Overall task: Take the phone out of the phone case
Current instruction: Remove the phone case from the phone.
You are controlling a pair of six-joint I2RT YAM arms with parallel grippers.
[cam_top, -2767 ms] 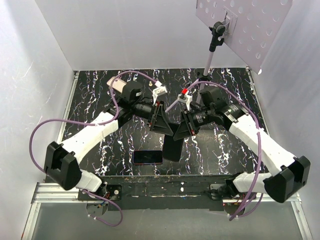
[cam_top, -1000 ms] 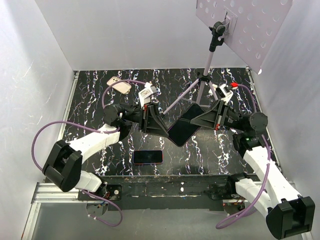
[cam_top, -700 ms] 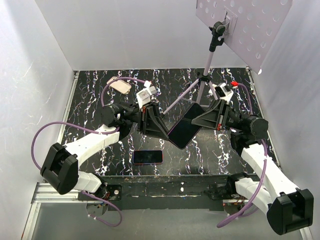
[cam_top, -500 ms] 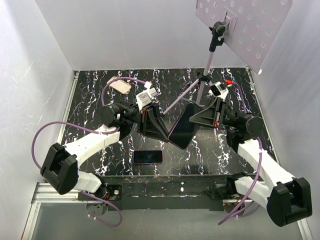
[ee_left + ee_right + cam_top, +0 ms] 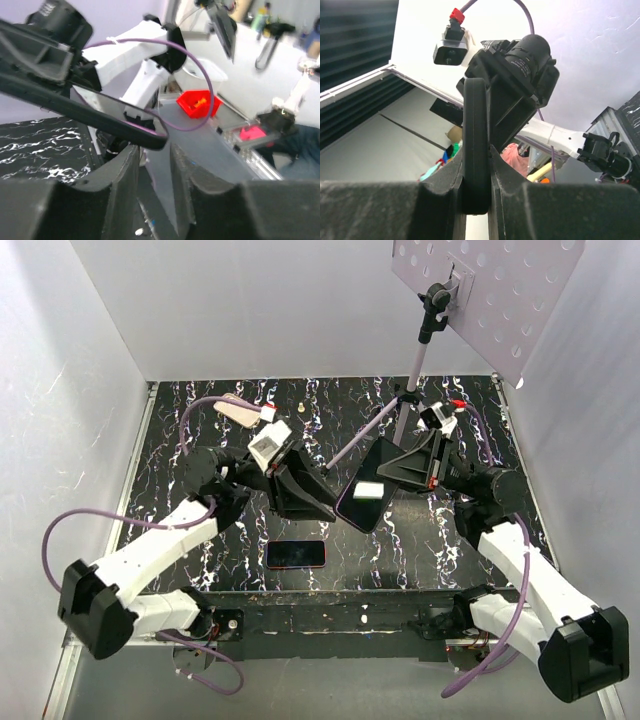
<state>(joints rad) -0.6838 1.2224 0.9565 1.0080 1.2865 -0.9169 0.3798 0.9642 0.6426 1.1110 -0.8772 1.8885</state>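
A dark phone case with a purplish rim hangs tilted over the middle of the table, its glossy face up; the phone seems to sit inside it. My right gripper is shut on its right end, and in the right wrist view the case stands edge-on, clamped by that gripper. My left gripper is at the case's left end, open. In the left wrist view the case's end lies just past the parted fingers, with nothing between them.
A second dark phone with a red rim lies flat near the table's front edge. A pinkish phone lies at the back left. A tripod stand with a perforated board rises at the back right. White walls enclose the table.
My left gripper has closed and is now opening again beside the case's left end, and the left arm has shifted leftward. The right gripper keeps its hold on the case.
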